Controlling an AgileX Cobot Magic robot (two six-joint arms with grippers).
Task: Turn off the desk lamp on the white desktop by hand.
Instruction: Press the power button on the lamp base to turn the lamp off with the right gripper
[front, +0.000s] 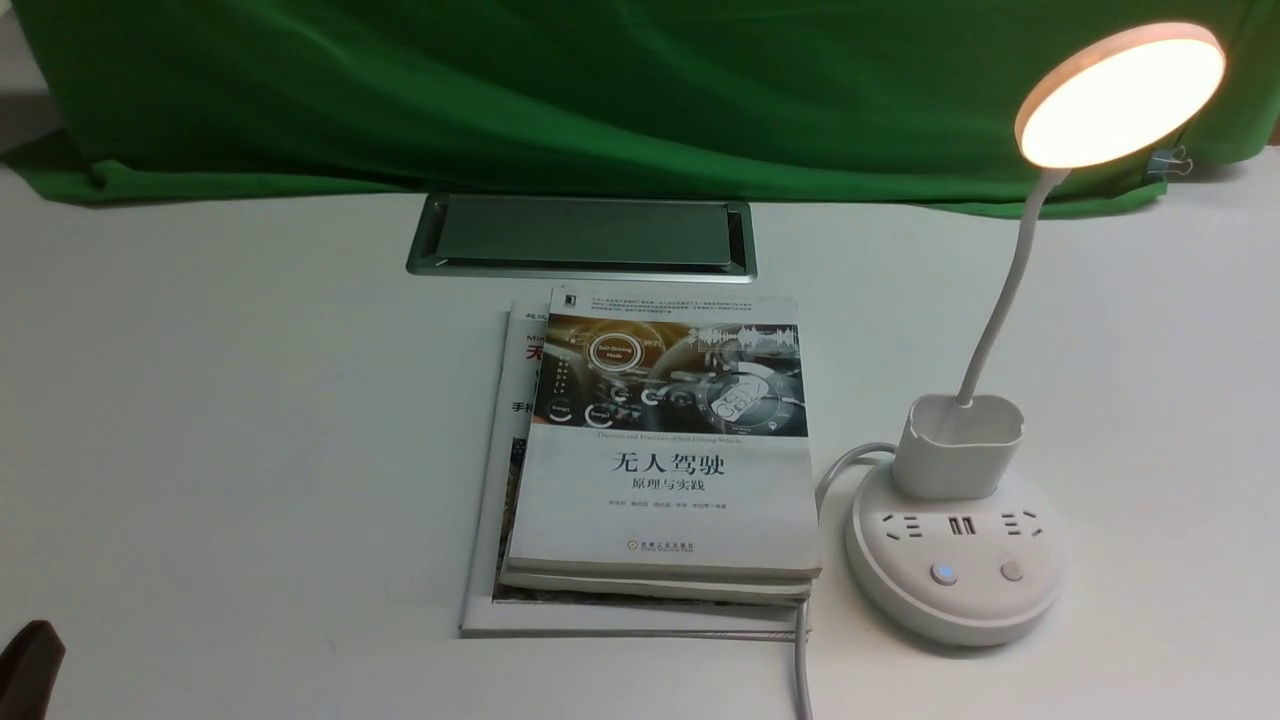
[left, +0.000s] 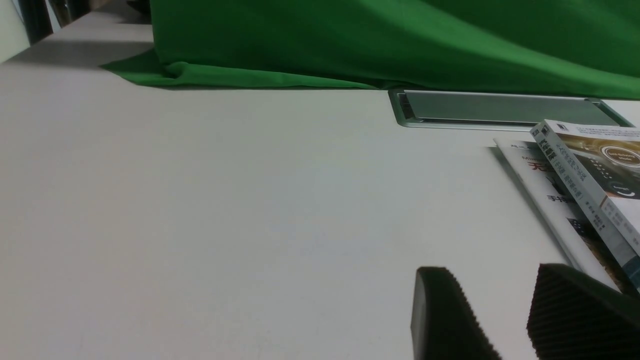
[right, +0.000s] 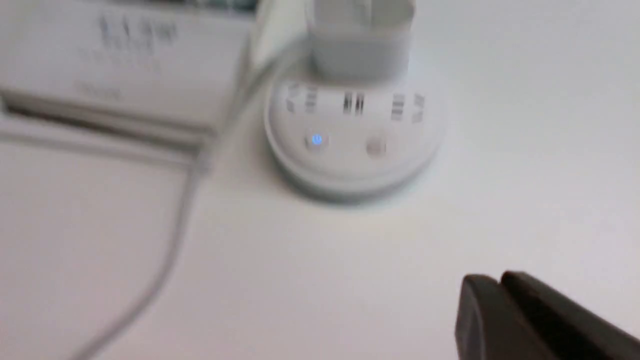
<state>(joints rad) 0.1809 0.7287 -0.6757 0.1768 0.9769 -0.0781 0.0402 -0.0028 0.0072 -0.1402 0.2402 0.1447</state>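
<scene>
The desk lamp (front: 955, 545) stands at the right of the white desktop (front: 250, 400). Its disc head (front: 1120, 95) glows. Its round base has a blue-lit button (front: 943, 573) and a plain button (front: 1012, 571). In the blurred right wrist view the lamp base (right: 352, 145) lies ahead of my right gripper (right: 500, 282), which is shut, empty and apart from it. The right gripper is out of the front view. My left gripper (left: 487, 280) is open and empty over bare desktop; a dark bit of it shows at the front view's lower left corner (front: 30, 665).
A stack of books (front: 660, 450) lies in the middle, left of the lamp. The lamp's white cord (front: 800, 660) runs toward the front edge. A grey cable hatch (front: 580, 237) sits behind the books. Green cloth (front: 600, 90) covers the back.
</scene>
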